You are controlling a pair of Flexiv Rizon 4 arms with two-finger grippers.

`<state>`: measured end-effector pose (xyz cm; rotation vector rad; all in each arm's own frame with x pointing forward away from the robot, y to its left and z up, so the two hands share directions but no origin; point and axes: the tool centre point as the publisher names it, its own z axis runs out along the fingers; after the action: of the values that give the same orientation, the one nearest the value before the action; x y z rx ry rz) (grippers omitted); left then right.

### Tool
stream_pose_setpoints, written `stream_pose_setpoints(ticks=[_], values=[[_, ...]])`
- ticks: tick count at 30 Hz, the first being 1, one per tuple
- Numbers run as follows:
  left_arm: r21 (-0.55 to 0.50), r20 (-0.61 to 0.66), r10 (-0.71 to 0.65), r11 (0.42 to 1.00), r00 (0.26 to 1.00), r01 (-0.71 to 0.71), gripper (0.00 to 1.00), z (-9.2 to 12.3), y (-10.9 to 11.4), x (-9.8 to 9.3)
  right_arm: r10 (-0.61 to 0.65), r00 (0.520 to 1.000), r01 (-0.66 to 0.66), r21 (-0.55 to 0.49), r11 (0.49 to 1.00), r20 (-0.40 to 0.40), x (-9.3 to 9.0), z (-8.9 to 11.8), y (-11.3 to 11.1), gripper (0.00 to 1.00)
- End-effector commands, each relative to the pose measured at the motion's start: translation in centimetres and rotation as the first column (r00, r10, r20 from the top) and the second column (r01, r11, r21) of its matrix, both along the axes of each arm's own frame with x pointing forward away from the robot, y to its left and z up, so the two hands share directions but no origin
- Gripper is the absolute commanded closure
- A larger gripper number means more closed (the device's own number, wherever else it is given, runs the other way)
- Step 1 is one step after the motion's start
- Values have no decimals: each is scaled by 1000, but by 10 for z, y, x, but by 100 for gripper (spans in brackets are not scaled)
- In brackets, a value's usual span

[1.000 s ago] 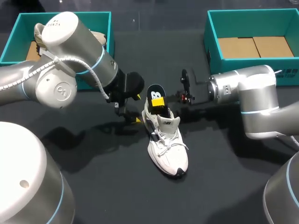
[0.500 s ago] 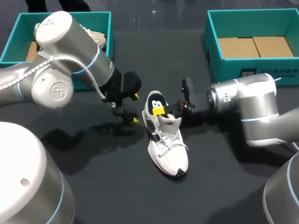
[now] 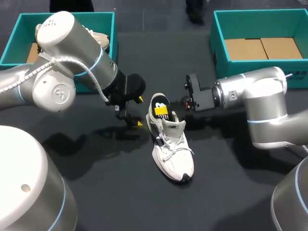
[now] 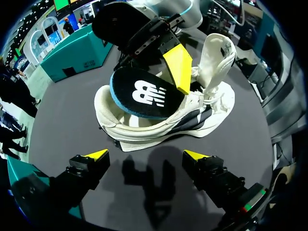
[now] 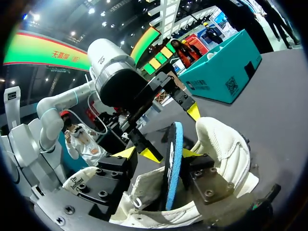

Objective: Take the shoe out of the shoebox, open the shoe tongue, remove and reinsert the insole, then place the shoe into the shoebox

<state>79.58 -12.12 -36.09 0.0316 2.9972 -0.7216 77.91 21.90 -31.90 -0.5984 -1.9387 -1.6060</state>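
Observation:
A white shoe (image 3: 174,147) lies on the black table between my arms, its tongue (image 4: 216,53) pulled up. The black insole (image 3: 160,103) with a blue rim stands tilted in the heel opening, half out of the shoe. My right gripper (image 3: 163,110) straddles it. In the right wrist view the insole (image 5: 172,161) stands edge-on between the spread fingers of that gripper (image 5: 159,154), close to one finger and clear of the other, so it is open. My left gripper (image 4: 147,156) is open and empty, just short of the shoe's heel side (image 4: 144,127); in the head view this gripper (image 3: 133,111) is left of the shoe.
A teal shoebox (image 3: 67,14) at the back left holds another pale shoe (image 3: 98,36). A second teal shoebox (image 3: 250,74) with a cardboard floor stands at the back right. Bare black table lies in front of the shoe.
The insole has gone down from above the heel into the shoe. The right gripper's fingers have spread off it. My left gripper has shifted slightly.

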Motion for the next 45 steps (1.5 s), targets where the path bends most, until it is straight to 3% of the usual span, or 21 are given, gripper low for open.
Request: stream_pose_setpoints(ticks=[1, 3, 4, 10, 16, 21, 23, 25, 35, 45], values=[[1, 0, -1, 1000, 1000, 1, 0, 0, 0, 0, -8, 1000, 8, -18, 1000, 4, 5, 4, -3, 64], [1, 0, -1, 1000, 1000, 1, 0, 0, 0, 0, -19, 1000, 19, -22, 1000, 10, 9, 3, -2, 84], [1, 0, -1, 1000, 1000, 1, 0, 0, 0, 0, -17, 1000, 18, -22, 1000, 11, 11, 3, -2, 100], [1, 0, -1, 1000, 1000, 1, 0, 0, 0, 0, -37, 999, 36, -34, 999, -27, 13, -12, -4, 100], [1, 0, -1, 1000, 1000, 1, 0, 0, 0, 0, -54, 996, 51, -39, 998, -76, -5, -26, -8, 100], [1, 0, -1, 1000, 1000, 1, 0, 0, 0, 0, -75, 996, 73, -42, 996, -56, -12, -21, -9, 100], [1, 0, -1, 1000, 1000, 1, 0, 0, 0, 0, -74, 997, 73, -44, 996, -28, -12, -14, -8, 71], [1, 0, -1, 1000, 1000, 1, 0, 0, 0, 0, -69, 998, 69, -50, 996, -2, -11, -7, -7, 55], [1, 0, -1, 1000, 1000, 1, 0, 0, 0, 0, -52, 994, 63, -110, 992, 98, -9, 7, -6, 53], [1, 0, -1, 1000, 1000, 1, 0, 0, 0, 0, -109, 981, 142, -215, 966, 158, -1, 22, -9, 51]])
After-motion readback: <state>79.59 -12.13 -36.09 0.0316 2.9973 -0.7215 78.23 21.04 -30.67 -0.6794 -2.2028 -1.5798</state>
